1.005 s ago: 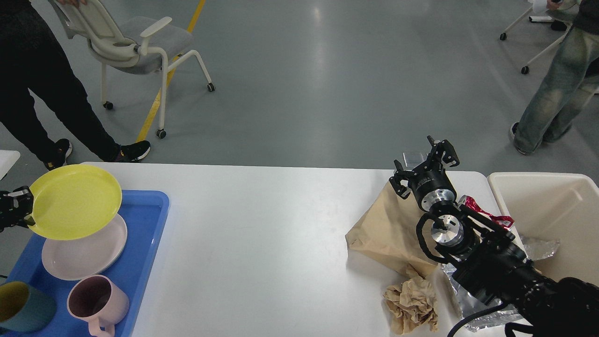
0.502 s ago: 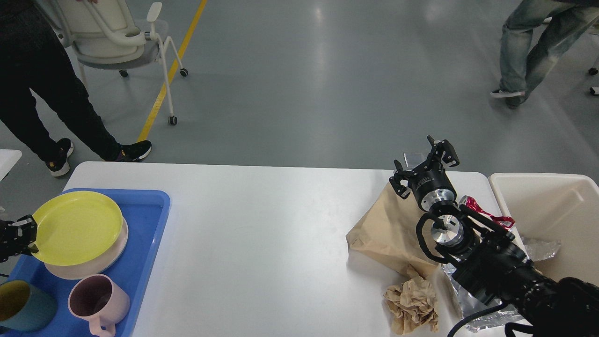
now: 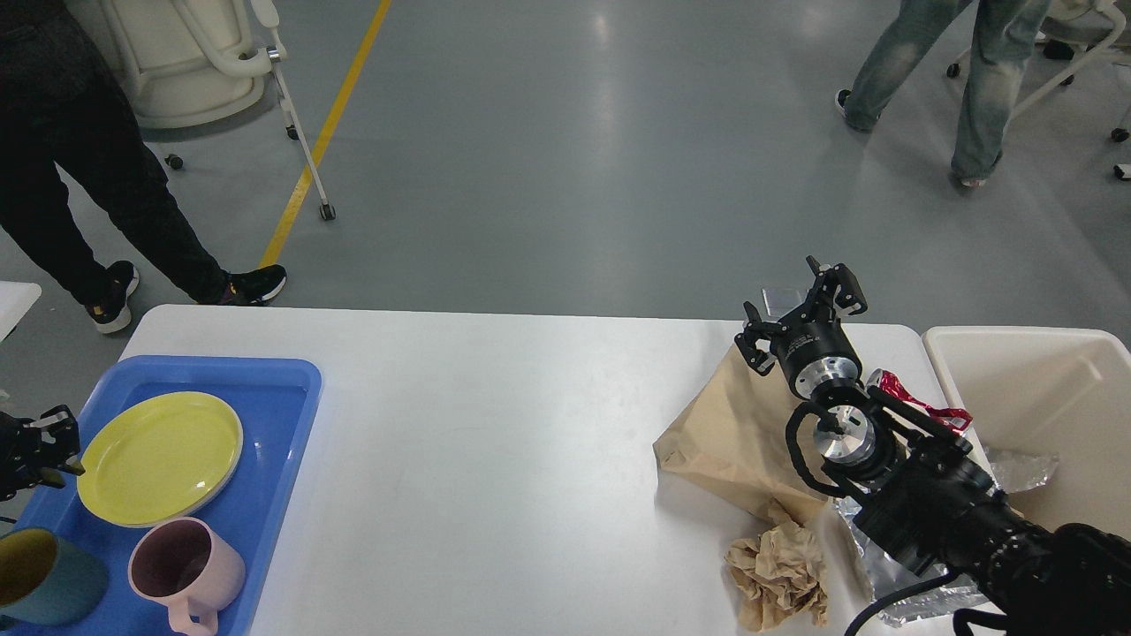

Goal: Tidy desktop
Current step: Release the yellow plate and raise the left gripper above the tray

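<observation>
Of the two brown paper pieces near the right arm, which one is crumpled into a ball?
The crumpled paper wad at the desktop's near edge; the paper bag behind it lies flat.

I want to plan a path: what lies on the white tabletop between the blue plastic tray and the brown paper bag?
In the head view, only bare white tabletop lies between the blue plastic tray and the brown paper bag.

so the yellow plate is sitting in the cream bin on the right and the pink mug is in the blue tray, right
Not quite. The head view shows the yellow plate lying in the blue tray on the left of the desktop, not in the cream bin. The pink mug is indeed in the blue tray, just in front of the plate.
</observation>
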